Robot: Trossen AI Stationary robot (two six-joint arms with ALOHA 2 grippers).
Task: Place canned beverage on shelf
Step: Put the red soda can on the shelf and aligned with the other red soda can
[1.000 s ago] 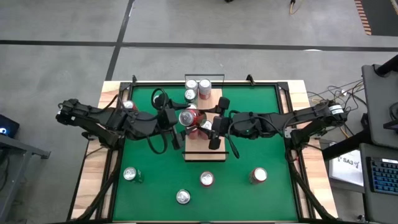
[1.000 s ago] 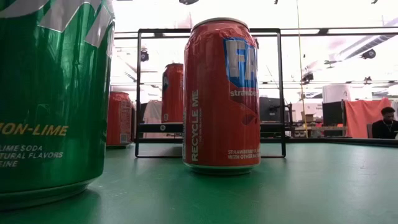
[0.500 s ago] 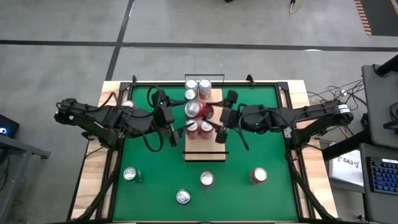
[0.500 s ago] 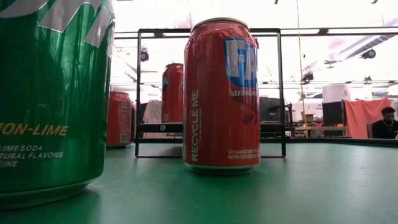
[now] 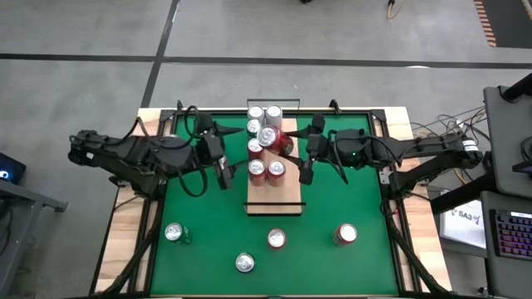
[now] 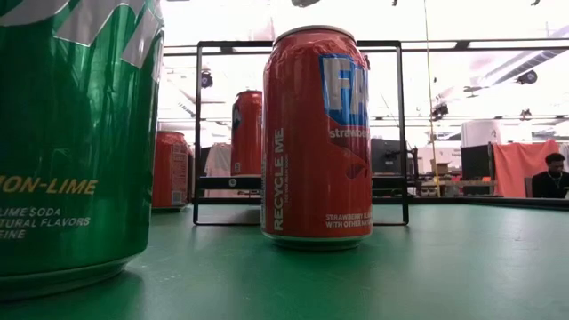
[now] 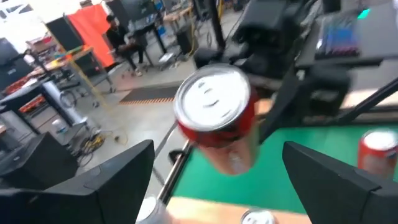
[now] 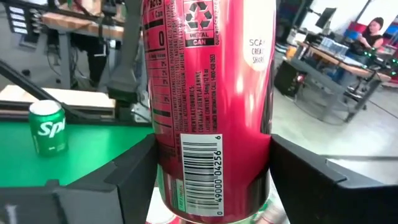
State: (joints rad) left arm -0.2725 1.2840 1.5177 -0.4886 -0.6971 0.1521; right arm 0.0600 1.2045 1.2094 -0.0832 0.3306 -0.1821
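- The shelf (image 5: 274, 198) lies lengthwise at the middle of the green mat (image 5: 349, 199), running from 12 o'clock towards 6 o'clock. Thin black rails close off its short ends.
- The board's 6 o'clock end is bare wood. Its 12 o'clock half is crowded: three cans (image 5: 264, 114) stand at the far rail, and three more (image 5: 266, 169) stand around mid-board.
- The right gripper (image 5: 293, 149) reaches in from 3 o'clock, its fingers clamped on the red can (image 5: 269, 139).
- The red can hangs tilted over the shelf's far half, between the two groups of cans. It is held well clear of the board.
- The left gripper (image 5: 226, 162) waits at 9 o'clock just beside the shelf's long edge, fingers spread wide and holding nothing.
- The mat is open on both flanks of the shelf, beneath and beyond the arms.
- Four loose cans (image 5: 276, 239) stand along the 6 o'clock side, well apart from each other and from the shelf. One more can (image 5: 172, 141) stands at the 9 o'clock edge beside the left arm.
- The pale table border (image 5: 125, 232) frames the mat.
- The right wrist view shows the red can (image 8: 211, 93) with a crimson body, black nutrition print, a recycling mark and a barcode near its base. The left wrist view shows its silver top (image 7: 212, 101) with a pull tab.
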